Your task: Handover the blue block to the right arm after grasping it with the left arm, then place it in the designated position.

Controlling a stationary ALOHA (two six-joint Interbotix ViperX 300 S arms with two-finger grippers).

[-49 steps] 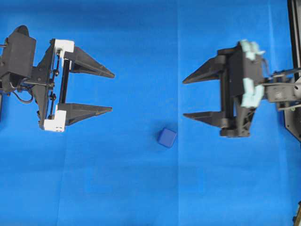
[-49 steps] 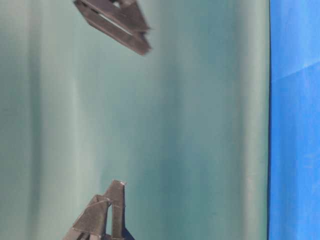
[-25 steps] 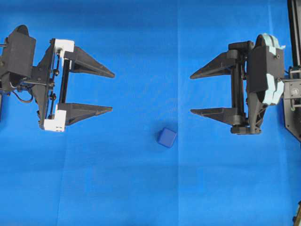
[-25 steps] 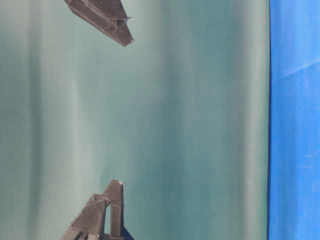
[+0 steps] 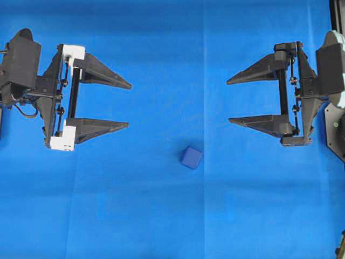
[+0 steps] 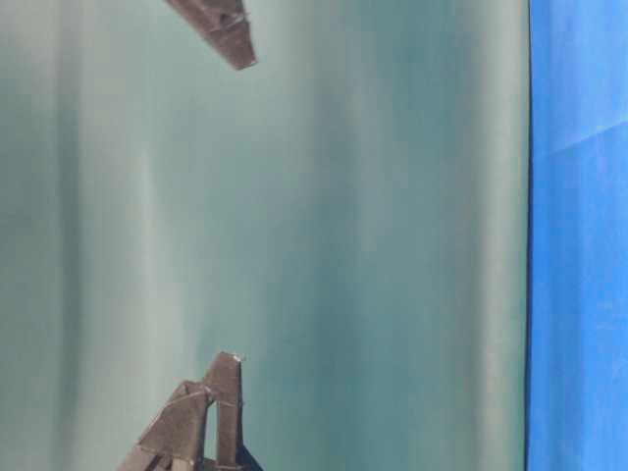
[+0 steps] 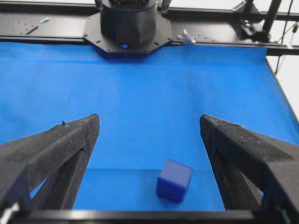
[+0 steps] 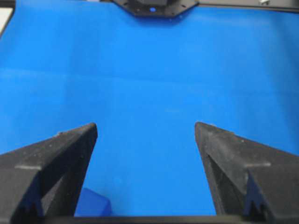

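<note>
The blue block point(image 5: 191, 157) lies on the blue cloth, below the gap between the two arms. My left gripper point(image 5: 129, 105), the one with white brackets, stands open at the left, well apart from the block. In the left wrist view the blue block point(image 7: 174, 180) sits low between the spread fingers, nearer the right one. My right gripper point(image 5: 228, 101) is open at the right with nothing in it. In the right wrist view a corner of the blue block point(image 8: 93, 205) peeks out beside the left finger point(image 8: 56, 163).
The blue cloth point(image 5: 161, 226) covers the whole table. A black arm base point(image 7: 127, 25) and frame rails stand at the cloth's far edge in the left wrist view. The table-level view shows only fingertips point(image 6: 221, 397) against a teal backdrop.
My right arm has drawn back to the right and rotated its wrist, the teal cap turning out of sight. The left arm and the block have stayed put.
</note>
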